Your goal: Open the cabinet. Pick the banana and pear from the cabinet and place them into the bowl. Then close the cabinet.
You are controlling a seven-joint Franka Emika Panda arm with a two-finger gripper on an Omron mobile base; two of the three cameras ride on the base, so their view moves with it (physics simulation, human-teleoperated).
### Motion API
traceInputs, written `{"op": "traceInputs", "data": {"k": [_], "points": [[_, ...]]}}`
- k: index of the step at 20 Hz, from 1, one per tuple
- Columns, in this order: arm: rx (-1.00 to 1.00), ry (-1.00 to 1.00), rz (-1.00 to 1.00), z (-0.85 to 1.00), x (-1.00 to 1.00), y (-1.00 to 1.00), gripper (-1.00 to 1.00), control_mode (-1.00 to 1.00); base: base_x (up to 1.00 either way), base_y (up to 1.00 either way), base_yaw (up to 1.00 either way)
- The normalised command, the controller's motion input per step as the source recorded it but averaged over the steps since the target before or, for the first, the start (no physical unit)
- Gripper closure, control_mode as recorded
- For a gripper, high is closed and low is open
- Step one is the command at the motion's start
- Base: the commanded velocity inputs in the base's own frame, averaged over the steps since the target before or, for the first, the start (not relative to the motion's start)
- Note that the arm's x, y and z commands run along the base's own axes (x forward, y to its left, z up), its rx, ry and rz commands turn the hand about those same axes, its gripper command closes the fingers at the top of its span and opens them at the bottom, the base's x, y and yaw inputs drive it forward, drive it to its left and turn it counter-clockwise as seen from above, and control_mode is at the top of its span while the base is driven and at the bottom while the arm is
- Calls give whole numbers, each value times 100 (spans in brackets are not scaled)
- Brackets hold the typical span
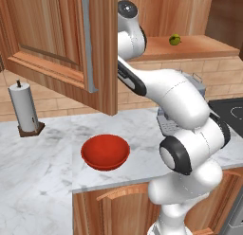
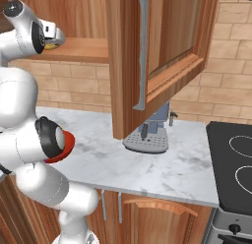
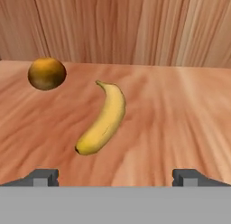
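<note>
A: Left base view first. What's there?

B: The cabinet (image 1: 61,44) has a door swung wide open toward the camera, its grey handle (image 1: 88,40) along the near edge. On the shelf inside, off to the right, sits the pear (image 1: 175,39), small and yellow-green. The arm reaches up into the cabinet, and the door edge hides where it ends. Down on the marble counter (image 1: 42,167) the red bowl (image 1: 105,152) stands empty, and a paper-towel roll (image 1: 23,107) stands on its holder to the left, well apart from the bowl.

A: And the right base view?

B: The cabinet's other open door fills the middle, with its handle running down it. The hand is up at the shelf in the top left. A slice of the bowl (image 2: 68,142) peeks out behind the arm's elbow. A grey coffee machine (image 2: 150,135) stands on the counter below the door, and a black stovetop (image 2: 234,169) lies at the right.

A: Hand view?

B: The gripper (image 3: 115,177) has its two fingertips spread wide apart, with nothing between them. The banana (image 3: 103,119) lies on the wooden shelf just ahead, between the tips' lines but untouched. A round orange-brown fruit (image 3: 47,73) rests near it, to the upper left, apart from the banana.
</note>
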Motion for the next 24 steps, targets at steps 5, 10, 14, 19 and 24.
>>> {"op": "traceInputs", "data": {"k": [5, 10, 14, 19, 24], "points": [[3, 0, 0, -3, 34, 7, -100, -100, 0, 0, 0], [3, 3, 0, -7, 41, 5, -100, -100, 0, 0, 0], [1, 1, 0, -20, 37, 8, -100, -100, 0, 0, 0], [0, 0, 0, -9, 32, 16, -100, -100, 0, 0, 0], [0, 1, 0, -13, 24, 21, -100, -100, 0, 0, 0]]}}
